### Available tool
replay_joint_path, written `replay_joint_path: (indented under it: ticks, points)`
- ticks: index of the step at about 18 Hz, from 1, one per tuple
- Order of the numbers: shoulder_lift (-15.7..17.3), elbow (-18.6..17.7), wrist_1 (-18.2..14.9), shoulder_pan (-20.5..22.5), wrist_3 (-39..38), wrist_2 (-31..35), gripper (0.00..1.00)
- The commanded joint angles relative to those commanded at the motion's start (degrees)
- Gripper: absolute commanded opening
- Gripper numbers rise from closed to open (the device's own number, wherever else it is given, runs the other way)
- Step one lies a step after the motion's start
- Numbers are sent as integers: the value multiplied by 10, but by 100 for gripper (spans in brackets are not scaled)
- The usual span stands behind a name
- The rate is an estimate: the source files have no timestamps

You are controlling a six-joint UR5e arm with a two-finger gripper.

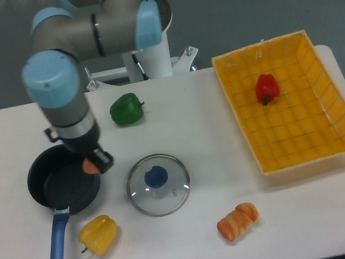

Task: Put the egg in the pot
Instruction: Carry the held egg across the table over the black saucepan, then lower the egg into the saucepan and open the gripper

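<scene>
Two-finger gripper clamped on small brown-orange oval egg, above right rim of dark round saucepan with blue handle

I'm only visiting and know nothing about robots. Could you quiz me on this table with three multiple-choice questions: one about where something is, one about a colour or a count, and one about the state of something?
1. Where is the red pepper?
A. in the yellow basket
B. beside the glass lid
C. inside the pot

2. How many peppers are in view?
A. one
B. two
C. three

3. What is the claw doing?
A. hanging open with nothing in it
B. holding the egg over the pot's rim
C. gripping the pot's handle

Answers:
1 A: the red pepper lies inside the yellow basket.
2 C: a green pepper, a yellow pepper and the red one.
3 B: the claw is closed on the egg, above the right rim of the pot.
</scene>
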Motion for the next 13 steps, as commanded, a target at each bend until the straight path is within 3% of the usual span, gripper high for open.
replay_joint_path:
  ticks: [7,13]
  points:
    - [-23,-47,61,-50,-63,55,41]
    - [-45,-50,74,-69,-79,72,41]
